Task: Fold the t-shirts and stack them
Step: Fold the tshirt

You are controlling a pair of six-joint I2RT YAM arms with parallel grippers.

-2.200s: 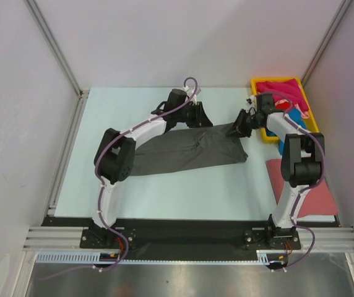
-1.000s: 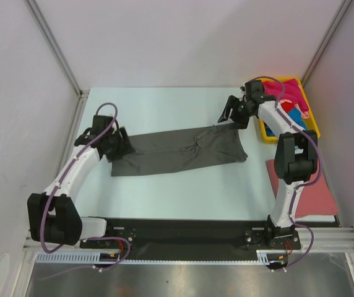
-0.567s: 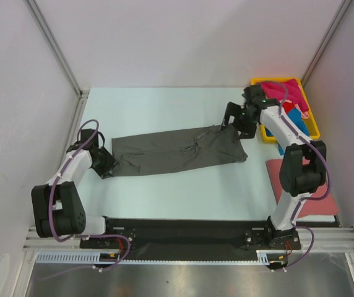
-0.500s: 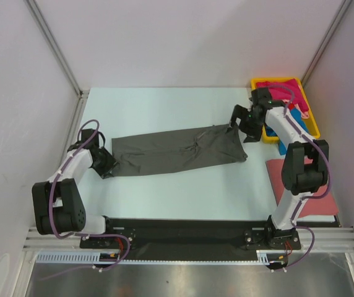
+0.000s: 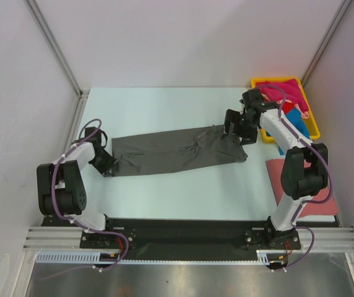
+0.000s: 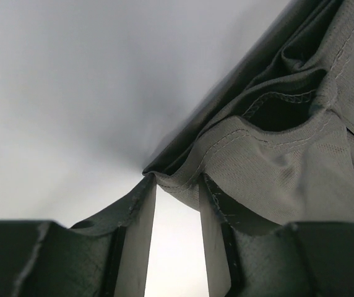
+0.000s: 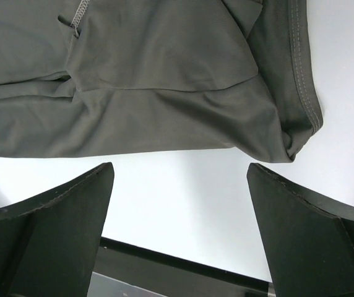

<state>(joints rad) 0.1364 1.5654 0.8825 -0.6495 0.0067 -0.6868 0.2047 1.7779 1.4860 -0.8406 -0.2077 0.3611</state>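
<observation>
The large dark grey t-shirt [image 5: 177, 151] lies as a long folded strip across the middle of the table. My left gripper [image 5: 107, 163] sits low at its left end. In the left wrist view the fingers [image 6: 137, 223] have narrowed onto the shirt's hem [image 6: 183, 185], which spans the tips of the left gripper [image 6: 177, 183]. My right gripper [image 5: 236, 128] hovers over the strip's far right corner. In the right wrist view the right gripper [image 7: 180, 170] stands wide open over bare table, just short of the shirt's edge [image 7: 164, 124]. Nothing is between its fingers.
A yellow tray [image 5: 276, 79] at the back right holds a magenta shirt [image 5: 288, 91], a red one and a bright blue one [image 5: 299, 115]. A salmon-pink shirt [image 5: 319, 199] lies flat by the right arm's base. White walls close in both sides.
My left gripper slid to the strip's lower left corner and narrowed onto the hem. My right gripper opened wide, and now hovers over the far right corner.
</observation>
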